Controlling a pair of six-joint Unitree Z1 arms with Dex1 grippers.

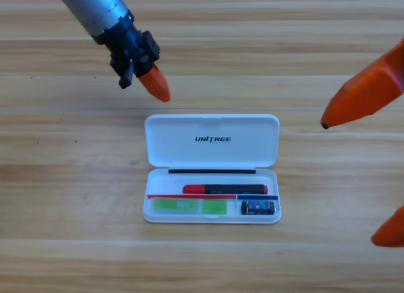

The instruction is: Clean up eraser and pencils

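Note:
The white case (pixel 212 140) lies open in the middle of the table, its lid folded back. Inside its tray, the black pencil with the red end (pixel 224 189) lies along the upper slot. The pale mint pencil with the green end (pixel 189 206) rests in the lower left slot. The small dark eraser with a blue label (pixel 257 208) sits in the lower right compartment. My left gripper (pixel 154 84) hovers above and left of the case, its orange jaws together, holding nothing. At the right edge my right gripper (pixel 348 182) shows large and cut off, jaws wide apart, empty.
The wooden table (pixel 76 198) spreads around the case on all sides. The left arm's grey link (pixel 95 9) comes in from the top left corner.

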